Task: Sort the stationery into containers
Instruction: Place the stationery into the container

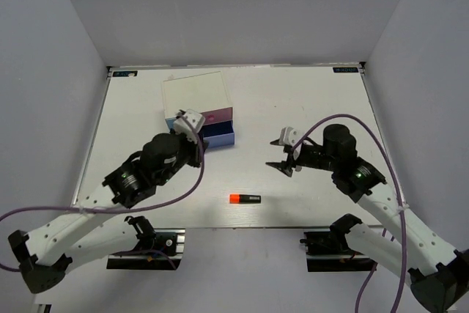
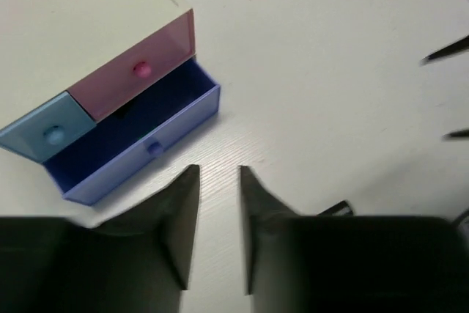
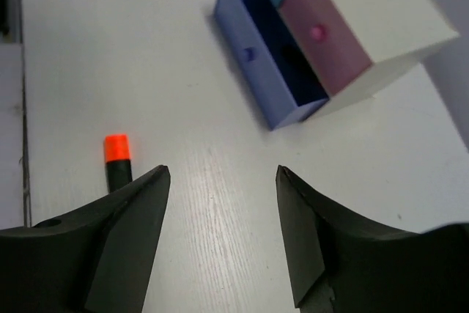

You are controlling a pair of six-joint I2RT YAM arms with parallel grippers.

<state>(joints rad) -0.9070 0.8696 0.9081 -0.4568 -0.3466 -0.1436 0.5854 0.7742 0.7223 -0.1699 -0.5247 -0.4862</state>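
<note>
Marker [image 1: 245, 199], orange-tipped, lies on the table [image 1: 308, 100] near the right pincer [image 3: 222, 174], which gapes wide and empty; one finger [image 3: 139, 210] hides its tail. The left pincer [image 2: 218, 174] is narrow and empty.

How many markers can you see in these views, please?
1. An orange-ended marker lies on the table near its front edge. Others may be hidden: a dark shape shows inside the open periwinkle drawer, too unclear to identify.

The table [image 1: 308, 100] looks like pale wood with thin lines in it, and it is matt. The drawer unit [image 1: 194, 93], at 11 o'clock, looks like smooth plastic. The marker [image 1: 245, 199], at 6 o'clock, looks like smooth plastic too.
</note>
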